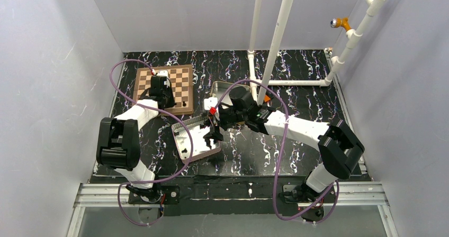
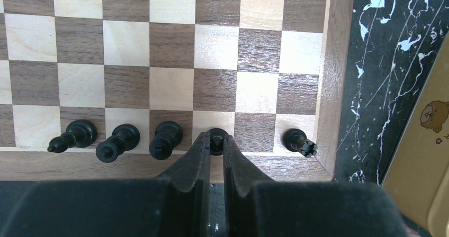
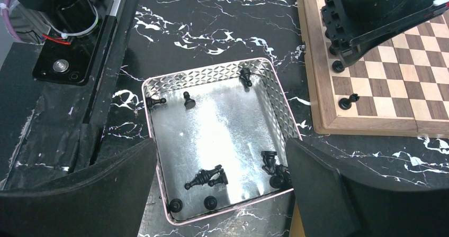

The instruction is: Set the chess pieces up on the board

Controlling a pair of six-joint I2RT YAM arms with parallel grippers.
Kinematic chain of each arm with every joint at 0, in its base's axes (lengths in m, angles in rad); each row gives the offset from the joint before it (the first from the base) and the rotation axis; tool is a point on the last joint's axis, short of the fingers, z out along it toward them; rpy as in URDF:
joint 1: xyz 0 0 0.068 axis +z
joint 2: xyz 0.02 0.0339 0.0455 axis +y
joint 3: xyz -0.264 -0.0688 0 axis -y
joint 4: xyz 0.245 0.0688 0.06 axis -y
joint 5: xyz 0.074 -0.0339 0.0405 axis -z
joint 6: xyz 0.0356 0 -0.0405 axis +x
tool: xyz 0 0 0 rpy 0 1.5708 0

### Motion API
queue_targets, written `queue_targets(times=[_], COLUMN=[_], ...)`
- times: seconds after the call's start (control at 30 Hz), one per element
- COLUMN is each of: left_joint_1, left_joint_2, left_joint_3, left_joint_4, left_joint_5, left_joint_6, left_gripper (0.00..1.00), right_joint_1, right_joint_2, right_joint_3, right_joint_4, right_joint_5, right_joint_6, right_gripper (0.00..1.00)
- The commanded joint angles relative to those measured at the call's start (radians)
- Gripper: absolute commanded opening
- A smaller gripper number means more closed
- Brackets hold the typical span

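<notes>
We find the left gripper (image 2: 215,145) clamped on a small black chess piece (image 2: 216,135) in the edge row of the checked wooden board (image 2: 329,83); the right gripper (image 3: 221,151) stands wide over a shallow metal tin (image 3: 212,71).

White arms (image 1: 296,126), black joints (image 1: 117,142), looping purple cables (image 1: 112,77)

- Bright, even light from above; shadows are soft and faint.
- Glare whitens the tin (image 3: 227,136) floor in the right wrist view.
- Board (image 2: 212,52) is sharp in the left wrist view.
- Top view is softer; small things lack detail.
</notes>
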Motion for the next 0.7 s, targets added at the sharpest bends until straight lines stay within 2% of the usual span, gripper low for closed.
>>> queue_targets(times=[0.0,0.67], left_joint_1=[0.006,0.005], left_joint_2=[0.0,0.002], left_joint_3=[0.037,0.041], left_joint_4=[-0.003,-0.026], left_joint_5=[0.005,0.0], left_joint_6=[0.01,0.046], left_gripper=[0.0,0.05], right_joint_1=[-0.004,-0.008], right_joint_2=[0.009,0.012], right_joint_3=[0.047,0.044], right_joint_4=[0.034,0.04], right_joint_5=[-0.012,-0.015], right_joint_6=[0.01,0.017], right_gripper=[0.98,0.98])
